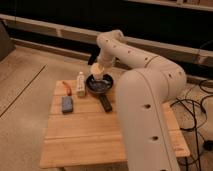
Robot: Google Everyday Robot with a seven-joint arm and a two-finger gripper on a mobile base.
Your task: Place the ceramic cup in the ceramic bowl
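Camera view: end effector [98, 70] over ceramic bowl [100, 84], white bottle [80, 83] beside.

Wooden slatted table [95, 135], light-toned, standing on a speckled floor.

Ceramic bowl [100, 85]: dark, glossy, shallow, at the far edge of the table.

Ceramic cup [98, 69]: cream, small, positioned directly above the bowl's far rim, at the arm's tip.

Gripper [99, 67]: at the end of the white arm [135, 52], which arcs in from the right foreground; it sits over the bowl, against the cup.

White bottle [80, 84]: slim, upright, just left of the bowl.

Blue block [67, 104]: flat, near the table's left edge.

Black bar [105, 103]: oblong, just in front of the bowl.

Orange-red item [66, 87]: small, left of the bottle; kind unclear.
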